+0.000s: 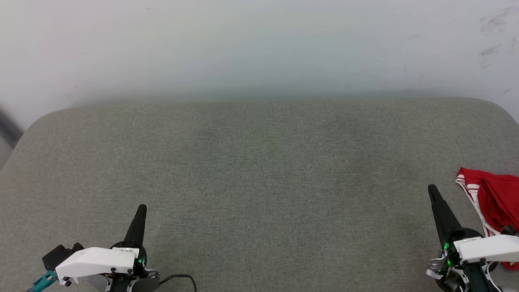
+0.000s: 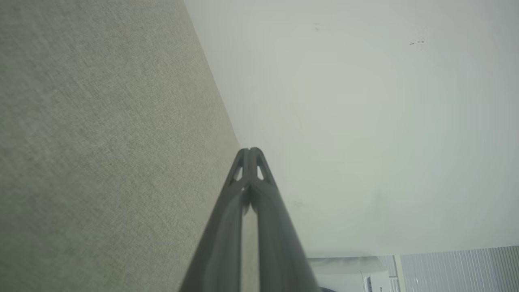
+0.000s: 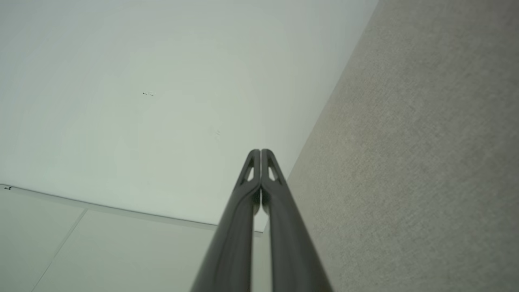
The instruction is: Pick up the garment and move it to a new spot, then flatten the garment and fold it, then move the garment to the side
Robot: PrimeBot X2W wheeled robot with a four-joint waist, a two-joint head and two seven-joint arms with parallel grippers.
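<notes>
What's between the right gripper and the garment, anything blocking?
Nothing visible. The garment lies bunched at the right edge of the grey surface, just beside the shut right gripper, with only bare fabric between them.

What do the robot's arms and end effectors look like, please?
The left end effector and right end effector each have two long, dark, tapering fingers with cut-out tips, on black bases with green lights. White wrist housings sit behind them. A black cable and a teal connector trail by the left one.
</notes>
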